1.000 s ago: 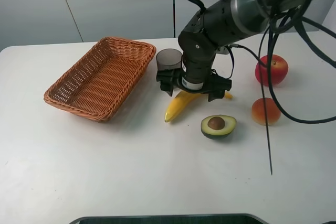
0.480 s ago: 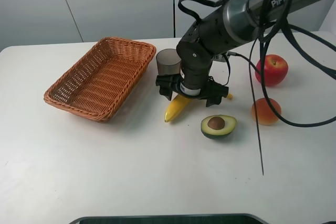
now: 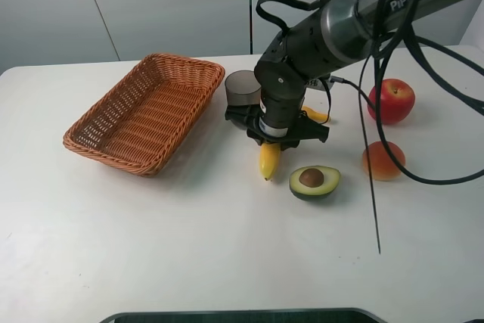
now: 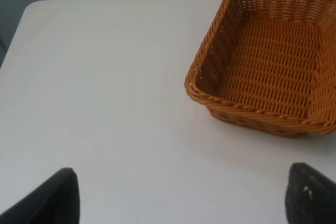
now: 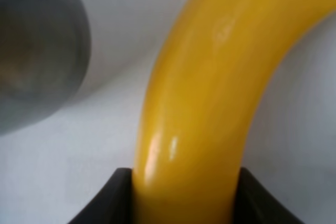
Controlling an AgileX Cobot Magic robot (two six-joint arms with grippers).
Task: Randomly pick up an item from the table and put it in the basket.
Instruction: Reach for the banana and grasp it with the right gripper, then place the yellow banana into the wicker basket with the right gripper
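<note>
The yellow banana lies on the white table just right of the orange-brown wicker basket. My right gripper is over its middle, pointing down, and is shut on it. One end sticks out toward the front and the stem end shows behind the wrist. In the right wrist view the banana fills the picture, squeezed between the two black fingers. My left gripper is open and empty, back from the basket. It is out of the exterior view.
A grey translucent cup stands right behind my right gripper, next to the basket's right corner. A halved avocado lies just right of the banana's front end. A red apple and an orange fruit lie farther right.
My right gripper came down and its fingers closed on the banana. The banana's front end swung right, toward the avocado, and its stem end now shows behind the wrist.
</note>
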